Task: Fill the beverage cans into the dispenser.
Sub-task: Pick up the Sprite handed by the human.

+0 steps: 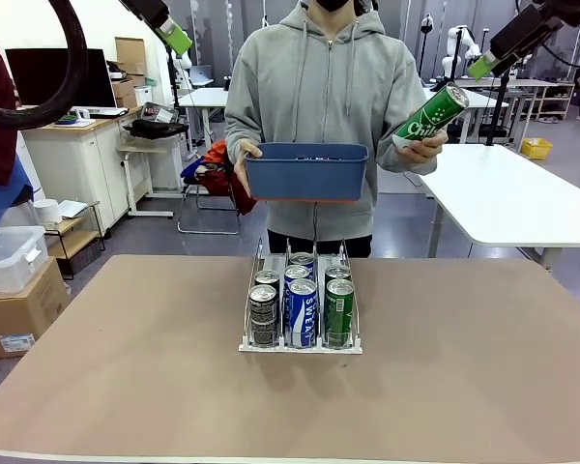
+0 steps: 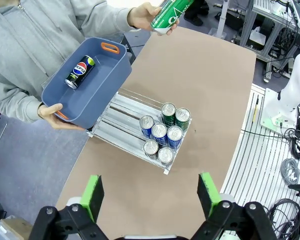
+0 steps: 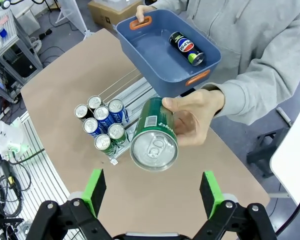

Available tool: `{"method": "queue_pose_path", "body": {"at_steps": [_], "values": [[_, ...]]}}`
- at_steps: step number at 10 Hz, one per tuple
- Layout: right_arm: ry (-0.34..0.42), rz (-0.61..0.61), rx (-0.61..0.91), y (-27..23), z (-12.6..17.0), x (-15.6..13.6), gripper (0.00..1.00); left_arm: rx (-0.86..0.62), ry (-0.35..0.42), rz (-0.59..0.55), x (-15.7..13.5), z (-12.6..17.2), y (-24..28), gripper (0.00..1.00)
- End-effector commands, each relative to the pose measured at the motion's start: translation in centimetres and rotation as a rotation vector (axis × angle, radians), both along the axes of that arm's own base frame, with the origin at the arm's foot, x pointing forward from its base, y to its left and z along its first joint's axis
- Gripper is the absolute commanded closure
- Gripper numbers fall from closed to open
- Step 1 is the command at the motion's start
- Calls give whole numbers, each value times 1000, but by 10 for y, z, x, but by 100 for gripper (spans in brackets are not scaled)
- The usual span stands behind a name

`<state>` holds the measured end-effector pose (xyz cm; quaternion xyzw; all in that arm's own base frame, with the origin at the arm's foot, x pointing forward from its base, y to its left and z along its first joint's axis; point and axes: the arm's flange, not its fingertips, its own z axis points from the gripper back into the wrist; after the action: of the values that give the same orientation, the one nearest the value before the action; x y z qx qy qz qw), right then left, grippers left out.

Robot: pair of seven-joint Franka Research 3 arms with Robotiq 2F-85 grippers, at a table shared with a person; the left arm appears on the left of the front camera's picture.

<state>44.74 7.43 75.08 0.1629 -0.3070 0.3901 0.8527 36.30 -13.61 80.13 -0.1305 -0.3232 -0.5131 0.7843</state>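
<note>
The dispenser [image 1: 300, 347] stands mid-table with several beverage cans in its front rows: dark grey [image 1: 263, 315], blue [image 1: 302, 307] and green [image 1: 339, 311]. From above its rear rails [image 2: 121, 116] lie bare. The person at the far side holds a blue tub [image 1: 306, 171] in one hand, with a dark can [image 2: 80, 71] lying inside. The other hand holds a green can [image 1: 431, 114] tilted up, its silver top [image 3: 154, 148] facing my right wrist camera. My left gripper [image 2: 151, 196] and my right gripper [image 3: 152, 191] are both open and hold nothing, high above the table.
The brown table [image 1: 126, 377] has free room left, right and in front of the dispenser. Beyond it stand a white table [image 1: 522, 193] at the right and a cardboard box [image 1: 19, 314] with a clear bin [image 1: 8, 256] at the left.
</note>
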Motion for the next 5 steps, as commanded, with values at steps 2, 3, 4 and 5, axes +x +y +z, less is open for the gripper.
{"method": "queue_pose_path", "body": {"at_steps": [2, 3, 4, 5], "values": [[32, 60, 1, 12, -5, 7, 0, -8, 6, -16, -1, 0, 4, 0], [47, 75, 3, 13, -7, 9, 0, -8, 6, -16, -1, 0, 4, 0], [50, 71, -1, 16, -10, 12, 0, -8, 6, -16, -1, 0, 4, 0], [49, 71, -4, 20, -14, 13, 0, -8, 6, -16, -1, 0, 4, 0]]}}
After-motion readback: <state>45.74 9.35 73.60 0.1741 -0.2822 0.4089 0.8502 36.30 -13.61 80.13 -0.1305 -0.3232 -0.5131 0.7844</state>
